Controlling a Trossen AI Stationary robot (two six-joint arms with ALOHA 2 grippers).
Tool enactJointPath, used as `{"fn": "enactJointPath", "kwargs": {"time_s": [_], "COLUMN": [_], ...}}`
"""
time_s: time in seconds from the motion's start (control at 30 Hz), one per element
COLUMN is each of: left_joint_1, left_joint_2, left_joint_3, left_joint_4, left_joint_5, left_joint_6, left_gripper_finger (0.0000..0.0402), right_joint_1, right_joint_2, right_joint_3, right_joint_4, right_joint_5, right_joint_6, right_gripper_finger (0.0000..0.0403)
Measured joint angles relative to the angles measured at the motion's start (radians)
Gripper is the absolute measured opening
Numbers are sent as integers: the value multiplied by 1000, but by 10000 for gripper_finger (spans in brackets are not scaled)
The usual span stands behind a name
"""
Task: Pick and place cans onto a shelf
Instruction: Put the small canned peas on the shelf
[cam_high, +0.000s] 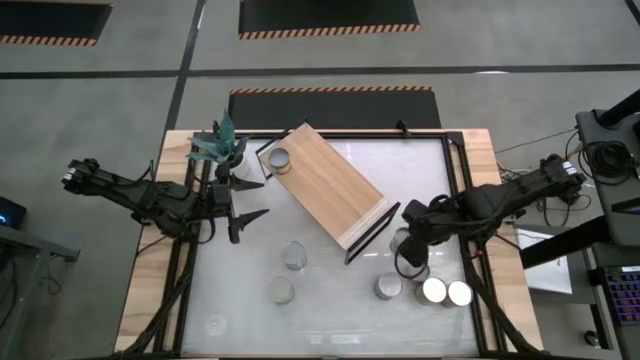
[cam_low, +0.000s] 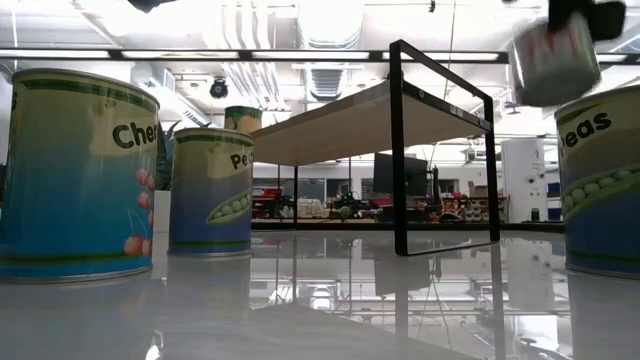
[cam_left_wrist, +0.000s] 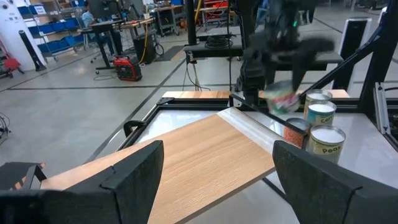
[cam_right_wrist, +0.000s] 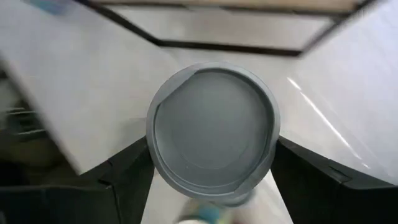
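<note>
— Over the right half of the white tabletop, what have you got?

— I have the right gripper pinching a short metal can with a grey round top, both dark fingers against its sides. The low view shows the can lifted clear of the table, near the end of the long light-wood shelf with a black wire frame.

— And the left gripper?

— Waiting near the shelf's far end, jaws spread, nothing between them.

— How do you carry on?

— I'd judge the can must rise above the board's edge before travelling across, staying upright. One silvery can already stands on the shelf, so I'd set this one on bare wood, apart from it.
</note>
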Motion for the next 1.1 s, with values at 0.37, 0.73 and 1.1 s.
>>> {"fn": "enactJointPath", "kwargs": {"time_s": [0.37, 0.73, 1.1], "left_joint_1": [0, 1, 1], "left_joint_2": [-51, -198, -243], "left_joint_3": [-17, -91, -122], "left_joint_4": [-20, 18, 16], "left_joint_5": [-64, -107, -105], "left_joint_6": [47, 101, 81], "left_gripper_finger": [283, 283, 283], "right_joint_1": [65, -125, -455], "right_joint_2": [98, 305, 587], "right_joint_3": [251, 505, 839], "right_joint_4": [128, 137, 54], "right_joint_5": [82, 190, 90], "right_joint_6": [-141, -486, -825], "right_gripper_finger": [275, 274, 274]}}
